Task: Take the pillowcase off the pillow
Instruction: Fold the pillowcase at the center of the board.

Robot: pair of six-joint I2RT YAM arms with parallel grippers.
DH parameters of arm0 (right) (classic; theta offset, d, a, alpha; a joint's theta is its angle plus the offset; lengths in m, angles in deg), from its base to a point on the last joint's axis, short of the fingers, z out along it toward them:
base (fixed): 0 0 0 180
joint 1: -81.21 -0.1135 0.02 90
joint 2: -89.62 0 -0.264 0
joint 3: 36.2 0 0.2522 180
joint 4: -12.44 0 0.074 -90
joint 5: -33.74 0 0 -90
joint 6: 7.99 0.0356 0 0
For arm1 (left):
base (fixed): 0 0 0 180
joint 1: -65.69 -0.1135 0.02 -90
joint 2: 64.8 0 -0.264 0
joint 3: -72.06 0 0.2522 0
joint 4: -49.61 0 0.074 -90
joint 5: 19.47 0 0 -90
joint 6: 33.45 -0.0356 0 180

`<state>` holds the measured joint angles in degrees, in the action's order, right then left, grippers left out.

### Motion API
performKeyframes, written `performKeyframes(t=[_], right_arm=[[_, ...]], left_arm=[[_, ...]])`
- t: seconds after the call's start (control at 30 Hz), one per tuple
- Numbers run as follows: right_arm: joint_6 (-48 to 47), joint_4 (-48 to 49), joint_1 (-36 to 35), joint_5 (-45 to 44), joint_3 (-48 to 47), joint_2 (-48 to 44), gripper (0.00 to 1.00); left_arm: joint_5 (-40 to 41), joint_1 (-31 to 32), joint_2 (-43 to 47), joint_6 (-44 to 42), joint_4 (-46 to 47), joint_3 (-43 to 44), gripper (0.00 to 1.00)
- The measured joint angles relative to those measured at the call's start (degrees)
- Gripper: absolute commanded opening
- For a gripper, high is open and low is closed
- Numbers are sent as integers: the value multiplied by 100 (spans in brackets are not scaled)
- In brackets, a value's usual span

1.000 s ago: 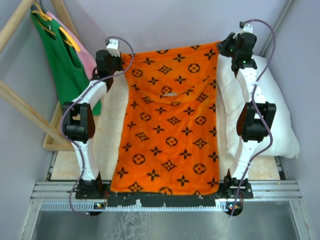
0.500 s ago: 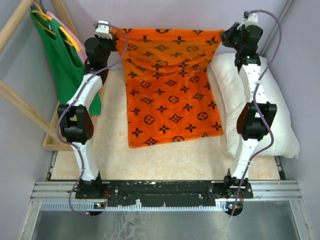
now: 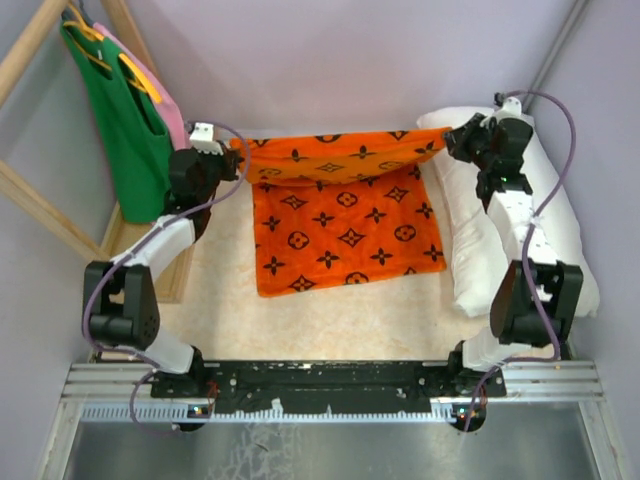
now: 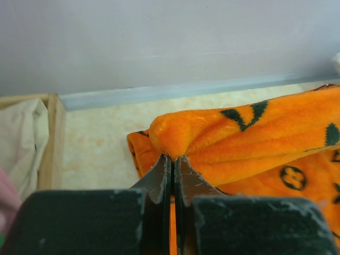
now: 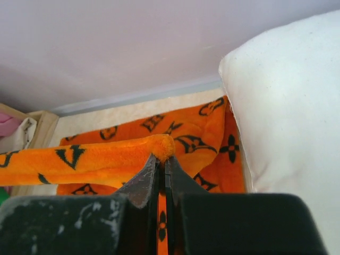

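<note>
Pillowcase (image 3: 345, 225), off the pillow (image 3: 468, 250), lies on the table (image 3: 330, 325), its far edge raised and stretched between 2 grippers. The wrist views show the grip: left gripper (image 4: 172, 166) and right gripper (image 5: 161, 166) each pinch 1 orange corner. Overhead, the raised fold hides the fabric beneath it and the right arm crosses the pillow. The pillow abuts the pillowcase's right edge; the back wall is close behind; bare tabletop lies nearward.
</note>
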<state>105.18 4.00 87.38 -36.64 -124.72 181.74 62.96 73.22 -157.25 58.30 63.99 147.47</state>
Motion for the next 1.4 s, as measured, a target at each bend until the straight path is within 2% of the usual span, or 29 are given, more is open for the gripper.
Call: performKeyframes(t=[0.13, 0.23, 0.43, 0.6, 0.8, 0.97, 1.27, 1.3, 1.33, 1.37, 1.4], right_arm=[[282, 389, 68, -50, 861, -994, 0], [553, 568, 94, -157, 1539, -1329, 0], [1058, 378, 116, -61, 3069, -1329, 0], [1145, 96, 114, 61, 3845, -1342, 0], [1047, -221, 116, -103, 3974, -1759, 0], [1051, -772, 186, -509, 3576, -2006, 0], [1056, -1104, 223, -754, 3512, -2201, 0], [1064, -1117, 223, -785, 3587, -2225, 2], [1078, -1152, 223, -820, 3692, -2258, 14], [1093, -1187, 223, -850, 3783, -2288, 25], [1106, -1211, 223, -874, 3899, -2330, 40]], left_arm=[[153, 254, 949, 546, 199, -957, 0], [457, 621, 1257, 758, 127, -1473, 0], [1235, 1432, 1340, 1062, -1084, -2009, 0], [1707, 1416, 1751, 1432, -1869, -2514, 0], [1869, 1408, 2343, 1753, -2334, -2691, 0], [1867, 1408, 2769, 1888, -2559, -2691, 0], [1652, 1408, 2839, 2361, -2817, -2986, 0], [1609, 1408, 2848, 2444, -2817, -3097, 0], [1552, 1408, 2863, 2542, -2813, -3237, 1], [1482, 1408, 2896, 2599, -2813, -3381, 11], [1392, 1408, 2951, 2667, -2813, -3543, 32]])
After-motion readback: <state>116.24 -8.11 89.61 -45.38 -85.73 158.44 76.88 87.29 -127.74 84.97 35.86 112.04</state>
